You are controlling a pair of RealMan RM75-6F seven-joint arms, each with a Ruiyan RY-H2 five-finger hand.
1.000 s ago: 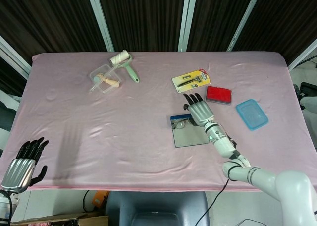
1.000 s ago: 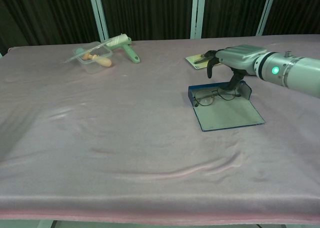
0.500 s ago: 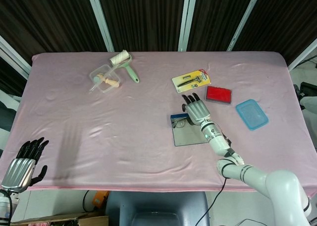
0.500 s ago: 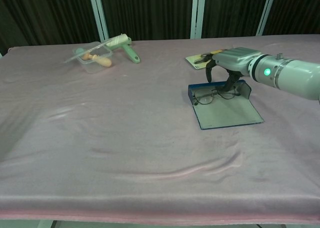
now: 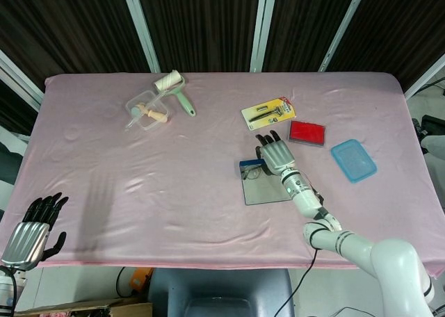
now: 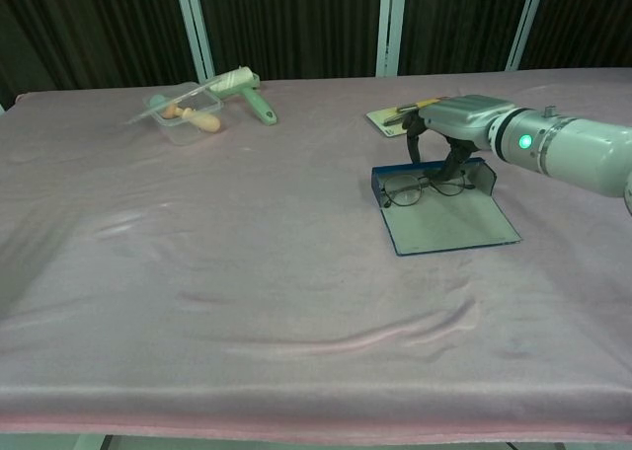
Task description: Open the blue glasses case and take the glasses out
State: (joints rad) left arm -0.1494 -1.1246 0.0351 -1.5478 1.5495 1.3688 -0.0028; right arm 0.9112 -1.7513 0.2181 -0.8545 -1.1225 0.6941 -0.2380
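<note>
The blue glasses case [image 5: 270,190] [image 6: 452,229] lies open and flat on the pink cloth, right of centre. The thin-framed glasses [image 5: 254,172] [image 6: 404,189] rest inside it along its far wall. My right hand [image 5: 276,155] [image 6: 462,117] hovers over the right half of the glasses, palm down. Its thumb hangs down and reaches the frame, and the fingers dangle apart from it. No firm grip shows. My left hand [image 5: 30,228] hangs over the table's near left corner, fingers spread, holding nothing.
A yellow tool card [image 5: 268,112], a red box [image 5: 306,133] and a light blue lid [image 5: 353,160] lie just beyond and right of the case. A lint roller [image 5: 174,89] and a clear tub [image 5: 146,112] sit at the far left.
My right hand has shifted slightly left and settled closer over the glasses. The case, the glasses and the left hand have not moved.
</note>
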